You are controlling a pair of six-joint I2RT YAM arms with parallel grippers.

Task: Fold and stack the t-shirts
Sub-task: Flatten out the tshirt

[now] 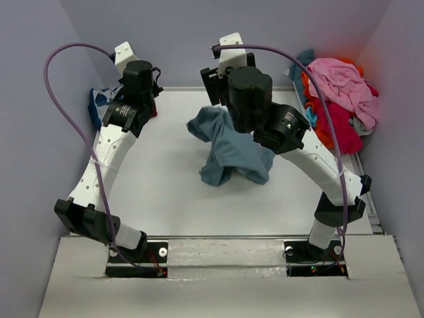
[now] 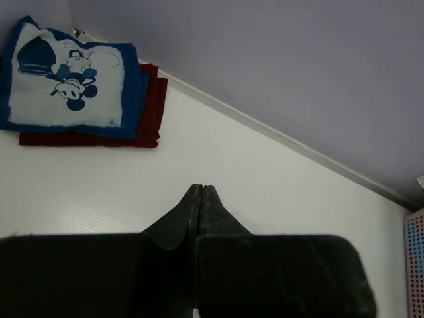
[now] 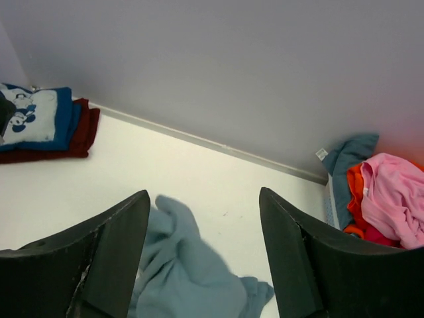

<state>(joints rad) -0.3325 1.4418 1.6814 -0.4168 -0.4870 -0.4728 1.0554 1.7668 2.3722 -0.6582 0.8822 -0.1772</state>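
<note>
Right gripper [image 3: 204, 195] spread wide, gripping nothing, above the crumpled slate-blue t-shirt [image 1: 222, 142] at mid-table. Left gripper [image 2: 201, 189] pressed together, empty, facing the far-left corner, where the cartoon-print tee [image 2: 66, 79] lies folded on the dark red tee [image 2: 149, 112]. Unfolded heap of tees [image 1: 341, 89] at far right.

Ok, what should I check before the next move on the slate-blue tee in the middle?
1. Right gripper fingers open, holding nothing: ok.
2. Left gripper fingers shut, empty: ok.
3. Slate-blue t-shirt spread flat for folding: not ok, crumpled.
4. Stack tidy, cartoon-print t-shirt atop dark red t-shirt: ok.
5. Pile of unfolded t-shirts away from the slate-blue one: ok.
</note>
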